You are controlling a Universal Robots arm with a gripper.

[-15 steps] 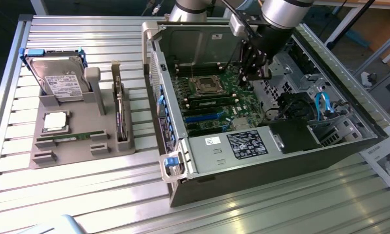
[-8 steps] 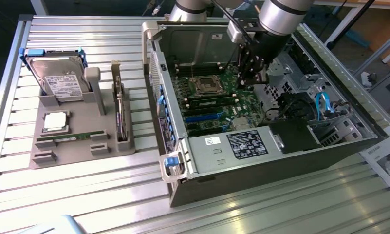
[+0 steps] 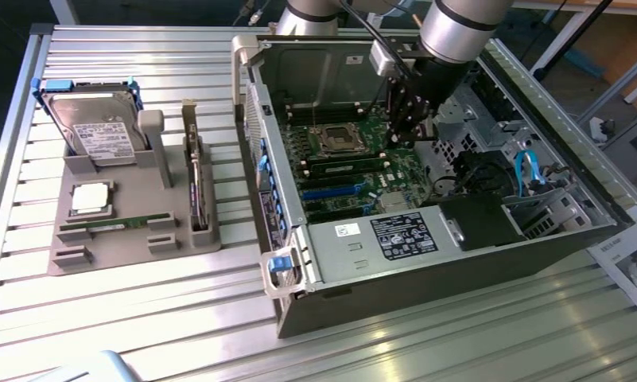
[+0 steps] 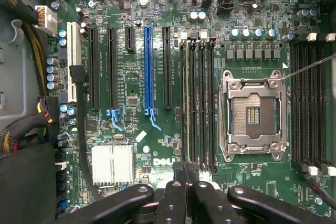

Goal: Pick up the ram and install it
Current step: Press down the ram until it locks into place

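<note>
Item 1. The ram: a slim green strip, laid flat in a slot at the near edge of the grey holder. It is placed just in front of the square silver chip, well apart from the gripper and outside the computer case.

Item 2. The gripper: carried on the arm and held inside the open computer case, above the green motherboard. In the wrist view the gripper is seen with its black fingers brought together. Nothing is pinched between them. The fingertips are lined up over the near end of a bank of long black memory slots.

Item 3. The processor socket: framed in a silver bracket and set between two banks of memory slots.

Item 4. The blue slot: set among black expansion slots, beyond the memory slots from the socket.

Item 5. The heat sink: a finned silver block, mounted near the blue slot's foot.

Item 6. The hard drive: silver with a white label, propped at the far end of the holder.

Item 7. The upright card: stood on edge in the holder's side nearest the case.

Item 8. The slatted metal table: both holder and case are supported on it.
</note>
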